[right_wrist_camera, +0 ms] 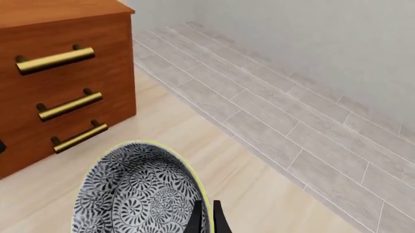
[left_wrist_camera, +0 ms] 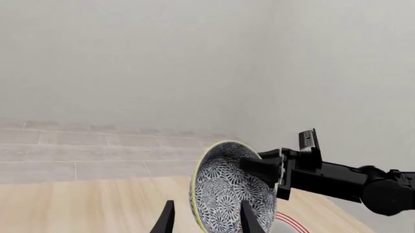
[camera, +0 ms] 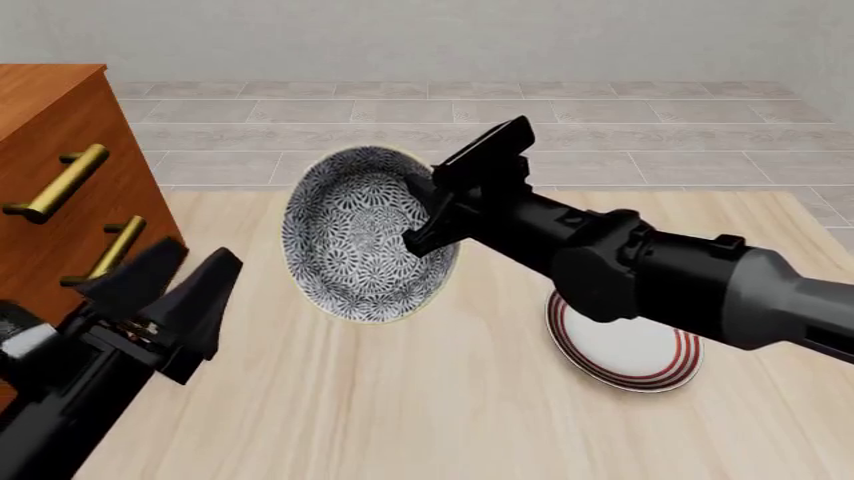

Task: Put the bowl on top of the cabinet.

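Fingers [right_wrist_camera: 198, 218] pinch the bowl [camera: 358, 235] rim, tips mostly cropped.

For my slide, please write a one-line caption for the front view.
Right gripper holds the patterned bowl tilted above the table, between the cabinet and the red-ringed plate.

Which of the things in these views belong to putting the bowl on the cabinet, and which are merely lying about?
Belonging to the job:
- bowl, lifted and tipped on its side, rim pinched by the right gripper
- cabinet, at the table's left, its top bare where visible

Lying about:
- plate with red rings, flat on the table
- left gripper, fingers open, holding nothing
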You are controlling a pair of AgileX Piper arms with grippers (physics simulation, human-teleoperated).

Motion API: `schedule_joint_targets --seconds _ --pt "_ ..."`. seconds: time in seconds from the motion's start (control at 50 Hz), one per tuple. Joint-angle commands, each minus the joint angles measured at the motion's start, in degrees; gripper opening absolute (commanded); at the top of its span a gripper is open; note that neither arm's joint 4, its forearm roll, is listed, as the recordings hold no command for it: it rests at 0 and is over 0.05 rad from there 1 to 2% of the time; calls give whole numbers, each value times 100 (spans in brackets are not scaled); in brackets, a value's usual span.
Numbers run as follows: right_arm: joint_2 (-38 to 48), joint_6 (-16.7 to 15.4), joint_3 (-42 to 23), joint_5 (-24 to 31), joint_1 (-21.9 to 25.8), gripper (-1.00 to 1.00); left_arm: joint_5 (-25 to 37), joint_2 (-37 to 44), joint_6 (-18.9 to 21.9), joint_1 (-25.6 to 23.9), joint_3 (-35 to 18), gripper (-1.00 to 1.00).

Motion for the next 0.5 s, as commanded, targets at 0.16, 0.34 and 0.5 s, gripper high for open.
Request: schedule_joint_targets --seconds 0.16,0.34,0.5 --pt "-147 11 9 6 19 -100 -740 903 -133 -115 -102 100" --pt "-173 1 46 -15 17 -100 -983 1260 -168 -212 -181 100" --pt "-211 -8 66 -20 32 -100 -1108 1532 -146 -240 -240 100"
